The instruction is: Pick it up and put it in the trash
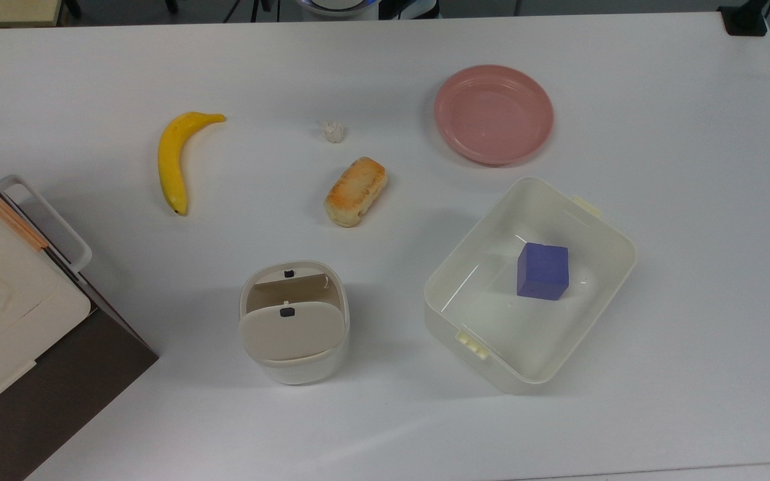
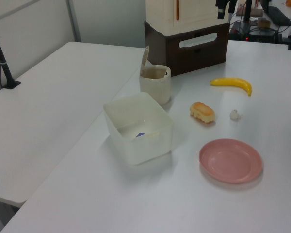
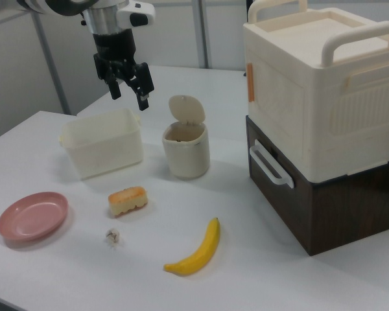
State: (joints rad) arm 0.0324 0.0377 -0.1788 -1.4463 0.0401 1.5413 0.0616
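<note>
Wad lies on table, well below parted jaws.

A tiny crumpled white paper wad lies apart from a small cream-white rounded-square bin, its beige swing lid tilted open.

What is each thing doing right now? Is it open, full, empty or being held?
Gripper: open, holding nothing, up in the air.
Paper wad: lying loose on the table.
Bin: lid tipped open.
Tub: no lid, one blue block inside.
Plate: empty.
Bread roll: whole, lying flat.
Banana: unpeeled, lying flat.
</note>
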